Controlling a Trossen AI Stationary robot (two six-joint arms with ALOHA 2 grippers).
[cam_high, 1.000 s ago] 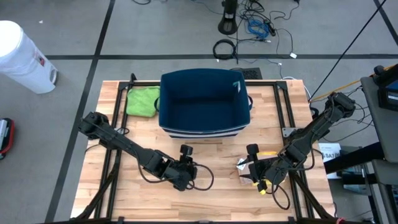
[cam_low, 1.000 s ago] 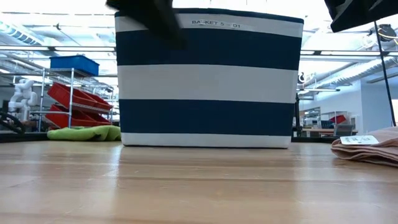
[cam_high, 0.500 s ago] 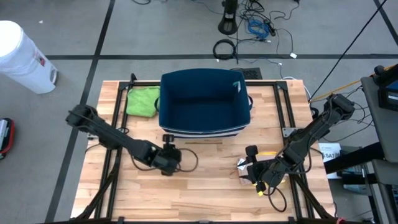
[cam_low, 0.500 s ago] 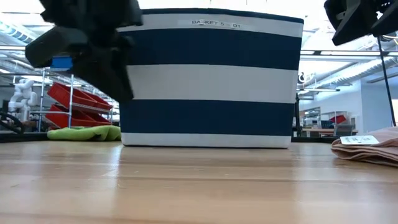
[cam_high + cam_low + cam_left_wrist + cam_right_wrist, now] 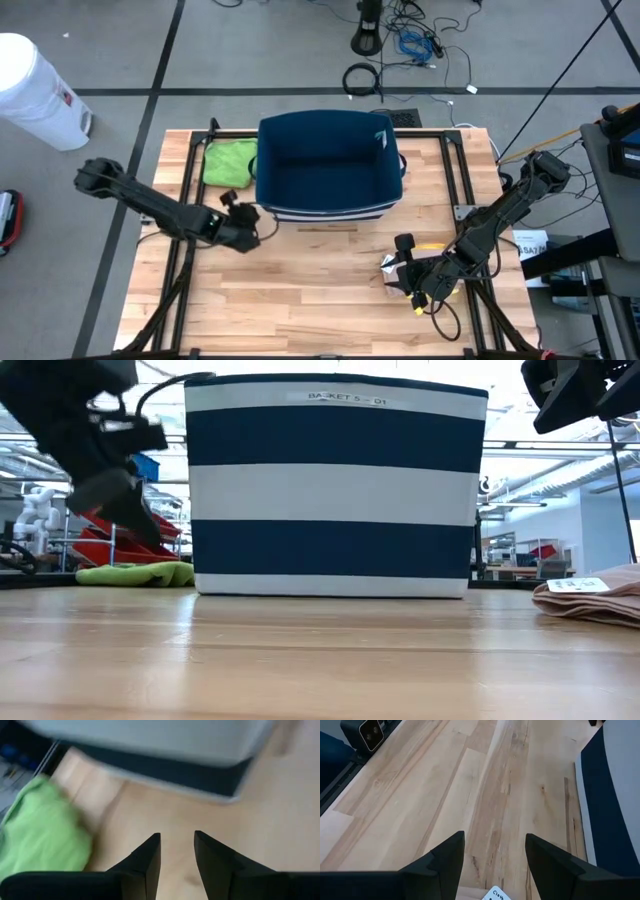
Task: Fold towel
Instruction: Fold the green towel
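Swung back across the desk (image 5: pixel 330 290) toward the green towel (image 5: pixel 229 162): left gripper (image 5: pixel 243 213), fingers slightly apart and empty, now beside the striped basket (image 5: pixel 328 165). Seen from above, nothing visible inside the basket. Unmoved near the desk's right edge: right gripper (image 5: pixel 398 264), fingers wide apart, hovering over a folded pink cloth (image 5: pixel 592 596). Green towel bunched at the desk's far left corner.

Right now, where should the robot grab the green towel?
Probably the green towel's near edge, coming from the table's front. It lies crumpled in the far left corner beside the striped basket, and the left tool, open and empty, points toward the basket's near left corner.
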